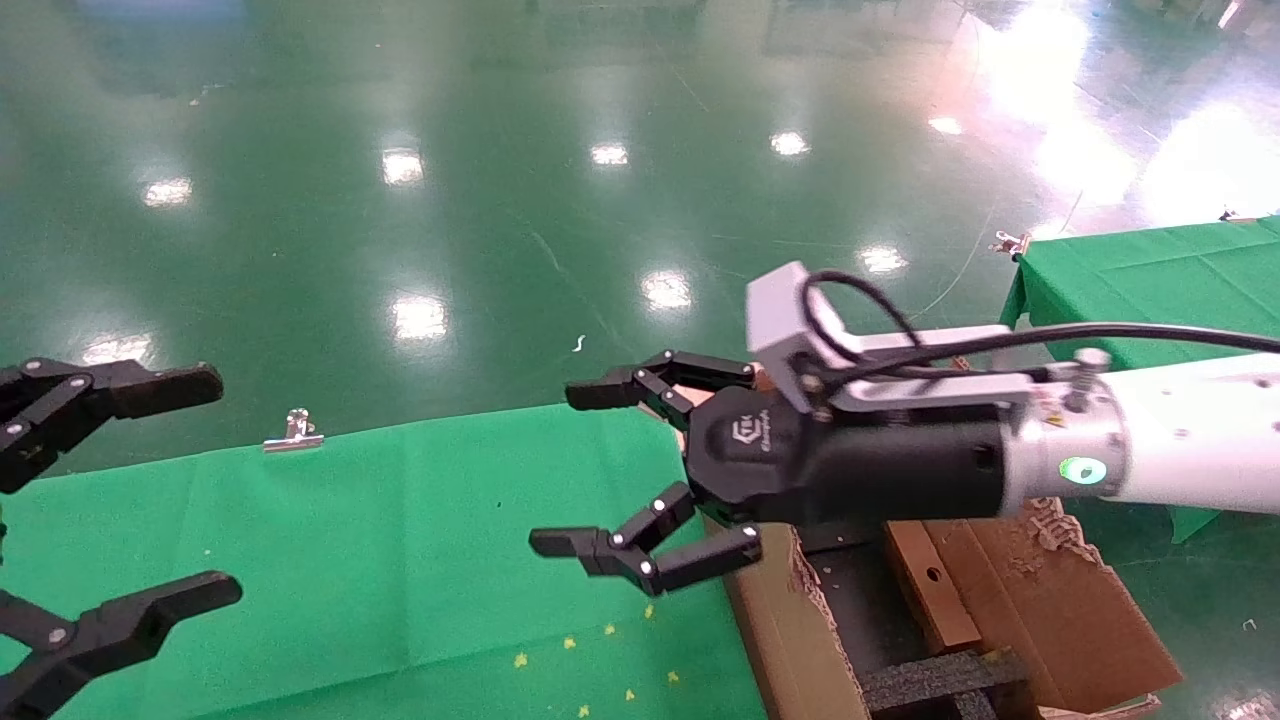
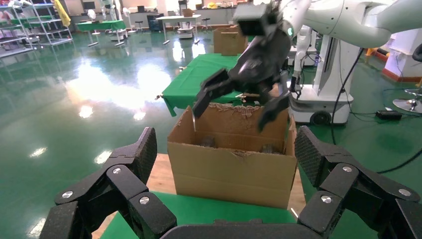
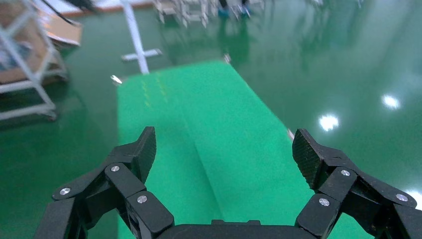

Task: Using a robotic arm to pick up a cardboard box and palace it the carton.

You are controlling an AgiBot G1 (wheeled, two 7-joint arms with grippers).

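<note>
Cardboard box [image 1: 932, 585] in carton [image 1: 790, 640], below right pincer [image 1: 580, 470].

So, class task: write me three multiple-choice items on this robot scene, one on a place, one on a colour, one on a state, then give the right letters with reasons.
1. Where does the right tool hang?
A. over the green cloth's edge, beside the carton
B. deep inside the carton
C. on the floor

2. What colour is the cloth on the table?
A. blue
B. green
C. white

3. How is the right tool set?
A. shut on a box
B. open, holding nothing
C. shut, empty

Answers: 1 A, the head view shows it beside the carton. 2 B, green in every view. 3 B, its fingers are spread with only cloth between.
</note>
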